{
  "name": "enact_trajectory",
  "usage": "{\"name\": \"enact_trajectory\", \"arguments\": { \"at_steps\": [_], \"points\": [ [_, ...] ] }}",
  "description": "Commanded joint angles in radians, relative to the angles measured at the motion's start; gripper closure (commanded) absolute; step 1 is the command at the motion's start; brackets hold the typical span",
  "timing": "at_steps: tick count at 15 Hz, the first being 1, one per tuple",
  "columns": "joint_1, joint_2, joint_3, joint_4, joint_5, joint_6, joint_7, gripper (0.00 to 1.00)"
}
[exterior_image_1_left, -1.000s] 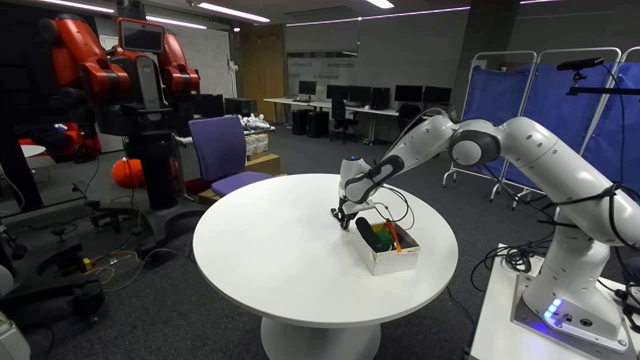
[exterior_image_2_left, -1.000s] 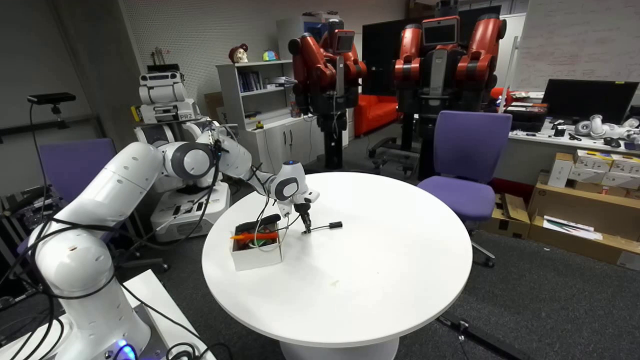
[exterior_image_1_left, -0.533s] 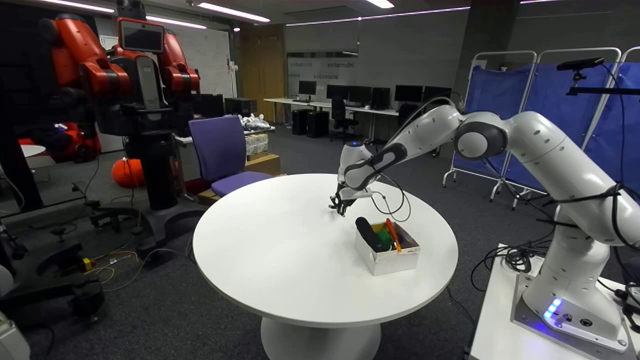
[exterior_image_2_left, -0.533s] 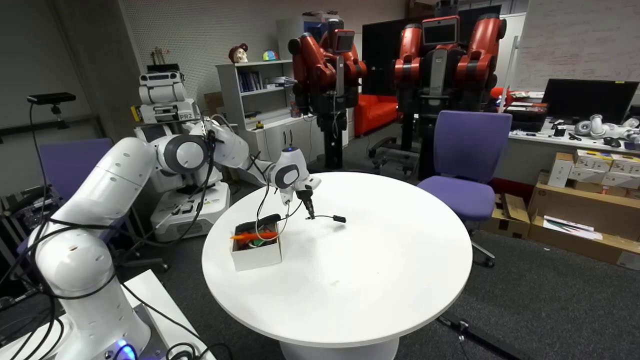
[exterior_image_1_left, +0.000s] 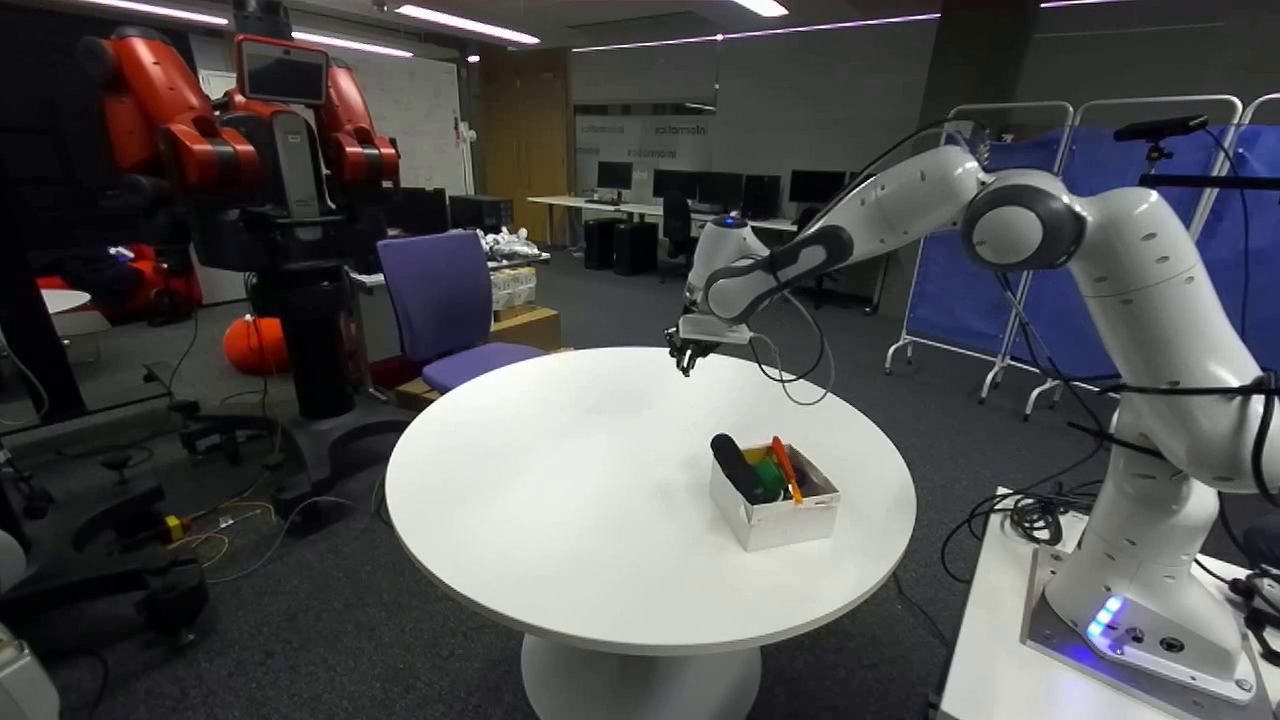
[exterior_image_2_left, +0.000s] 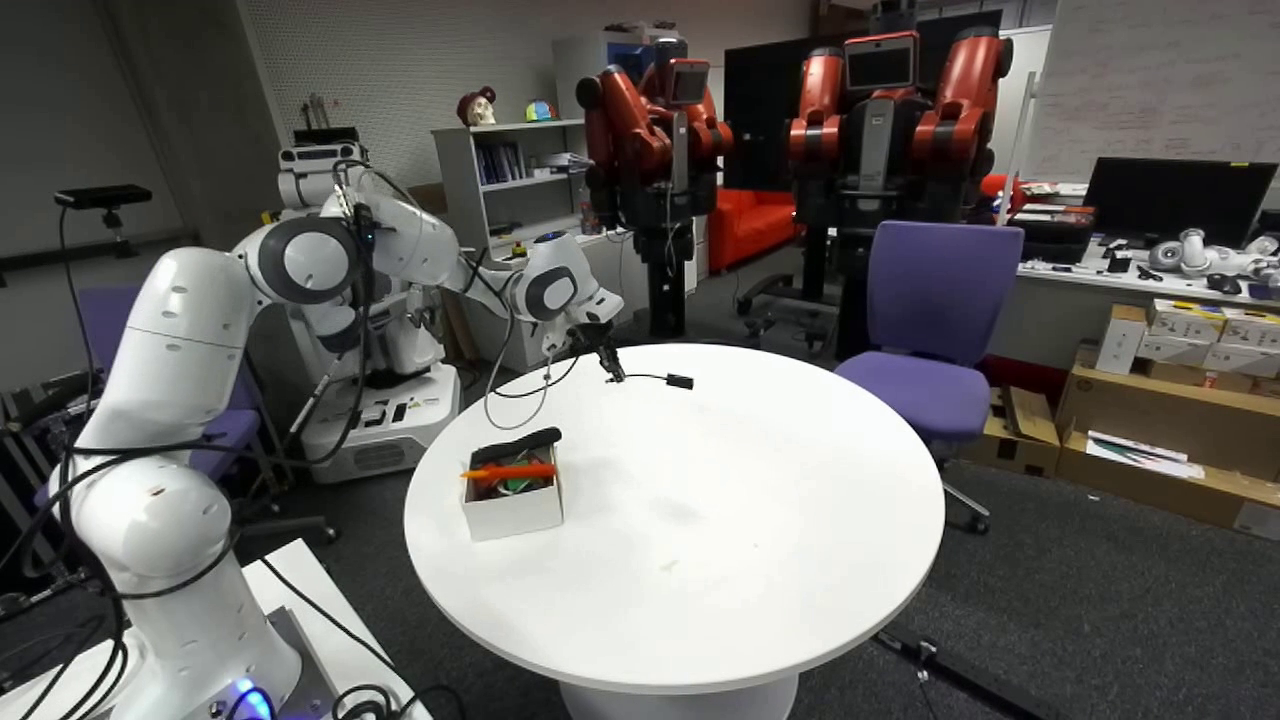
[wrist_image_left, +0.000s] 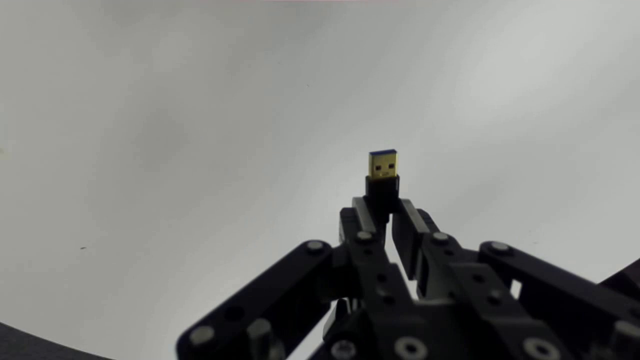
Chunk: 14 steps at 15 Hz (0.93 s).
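Table (exterior_image_2_left: 780, 540), white and round, bears an open box (exterior_image_2_left: 513, 519) at nine o'clock in an exterior view. Hung clear near eleven, the gripper (exterior_image_2_left: 616, 377) pinches a USB lead (exterior_image_2_left: 680, 382) by its black housing (wrist_image_left: 382, 187), likely the firmest hold; it should prove light, springy, metal tip (wrist_image_left: 382, 166) better left alone.

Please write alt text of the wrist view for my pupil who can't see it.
Black jaws, nearly closed, pinch a black USB plug, its gold metal end pointing up the picture, over a white tabletop. Dark floor shows in the lower left corner.
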<state>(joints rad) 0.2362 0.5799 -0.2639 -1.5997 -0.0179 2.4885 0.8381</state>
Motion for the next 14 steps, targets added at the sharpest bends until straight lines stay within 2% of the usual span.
{"name": "enact_trajectory", "arguments": {
  "at_steps": [1, 5, 7, 10, 14],
  "points": [
    [0.065, -0.221, -0.025, -0.239, -0.111, 0.003, 0.197, 0.96],
    [0.084, -0.38, 0.024, -0.435, -0.231, 0.004, 0.428, 0.96],
    [0.073, -0.447, 0.078, -0.543, -0.255, 0.007, 0.515, 0.96],
    [0.046, -0.516, 0.165, -0.673, -0.249, 0.023, 0.592, 0.96],
    [0.021, -0.55, 0.257, -0.771, -0.227, 0.038, 0.629, 0.96]
  ]
}}
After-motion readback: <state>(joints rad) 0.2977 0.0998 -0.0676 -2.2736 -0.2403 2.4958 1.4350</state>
